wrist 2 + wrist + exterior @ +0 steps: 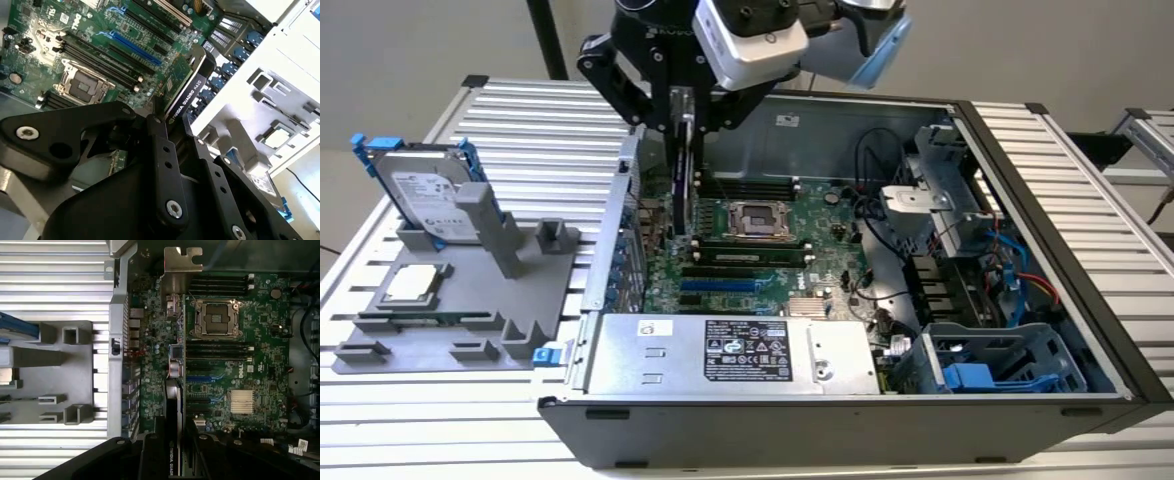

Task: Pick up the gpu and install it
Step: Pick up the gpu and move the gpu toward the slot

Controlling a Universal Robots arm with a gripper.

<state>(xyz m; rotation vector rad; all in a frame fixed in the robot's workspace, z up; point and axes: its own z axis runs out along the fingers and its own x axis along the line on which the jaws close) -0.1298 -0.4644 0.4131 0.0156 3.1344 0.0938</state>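
My gripper (680, 115) is shut on the gpu (679, 180), which hangs on edge inside the open computer case (1041, 200). The card is upright over the green motherboard (761, 250), near the case's rear wall at the exterior view's left. In the first wrist view the gpu (175, 390) runs edge-on from my gripper (172, 452) to its silver bracket (182, 260), beside the processor socket (216, 317). The second wrist view shows the black cooler edge of the gpu (187, 97) between my black fingers (161, 142). I cannot tell whether its lower edge touches a slot.
A grey fixture (454, 300) stands on the slatted table at the exterior view's left, holding a hard drive in a blue frame (420, 190) and a square processor chip (411, 285). The power supply (734, 355), cables (1014, 270) and drive cage (1001, 360) fill the case's near and right sides.
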